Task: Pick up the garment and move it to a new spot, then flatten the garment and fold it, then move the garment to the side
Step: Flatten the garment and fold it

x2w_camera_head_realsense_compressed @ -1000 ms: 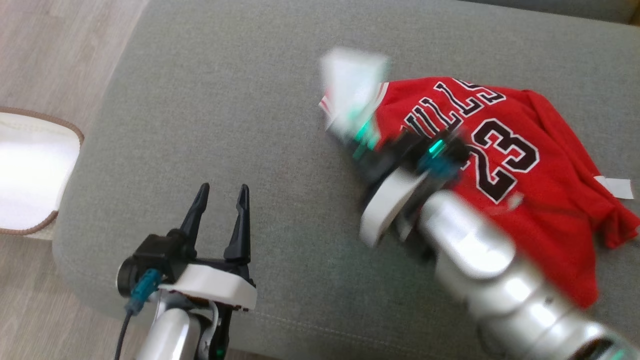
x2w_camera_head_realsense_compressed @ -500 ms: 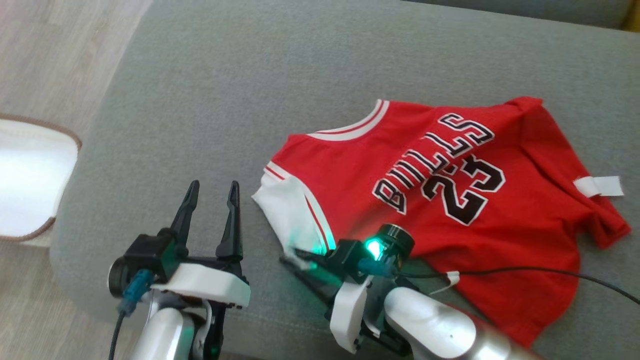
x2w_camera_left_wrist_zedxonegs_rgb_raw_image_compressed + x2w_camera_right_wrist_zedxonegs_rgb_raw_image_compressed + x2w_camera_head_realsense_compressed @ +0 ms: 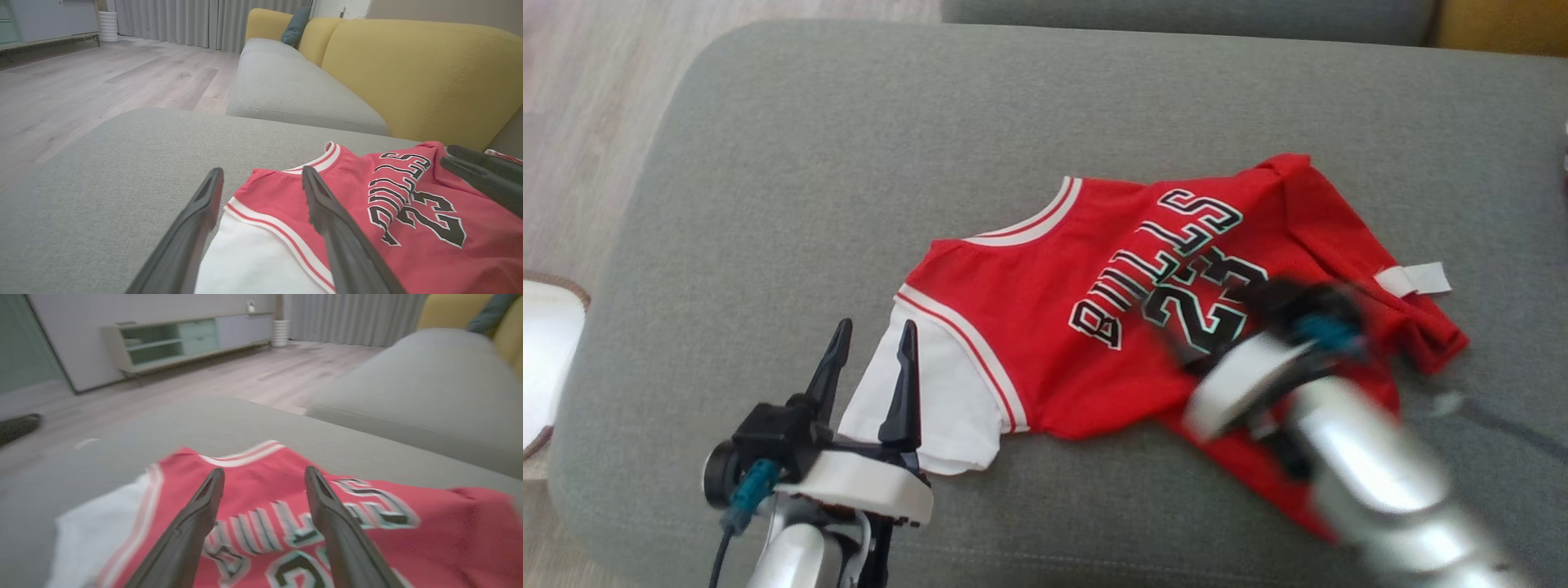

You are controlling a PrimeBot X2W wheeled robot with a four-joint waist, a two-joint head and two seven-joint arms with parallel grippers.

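Observation:
The garment [image 3: 1029, 327] is a red jersey with black lettering and a white sleeve [image 3: 939, 408], lying spread on a grey cushion [image 3: 849, 163]. My left gripper [image 3: 874, 331] stands open at the sleeve's near left edge, and in the left wrist view its fingers [image 3: 261, 175] straddle the sleeve seam of the garment [image 3: 359, 171]. My right gripper [image 3: 1209, 331], blurred, hovers over the number. Its fingers [image 3: 264, 473] stand open above the lettering on the garment [image 3: 449, 539] with nothing between them. The right gripper's fingers [image 3: 482, 171] enter the left wrist view from the right.
A white tag [image 3: 1417, 279] sticks out at the jersey's far right. A white, brown-edged mat [image 3: 543, 351] lies on the wooden floor to the left. A grey sofa seat [image 3: 286, 90] with a yellow back [image 3: 408, 73] stands beyond the cushion. A low cabinet [image 3: 184, 339] lines the wall.
The right gripper dragged the white sleeve toward the front left, spreading the jersey, then opened, let go and swung back right over the number. The head camera shifted too.

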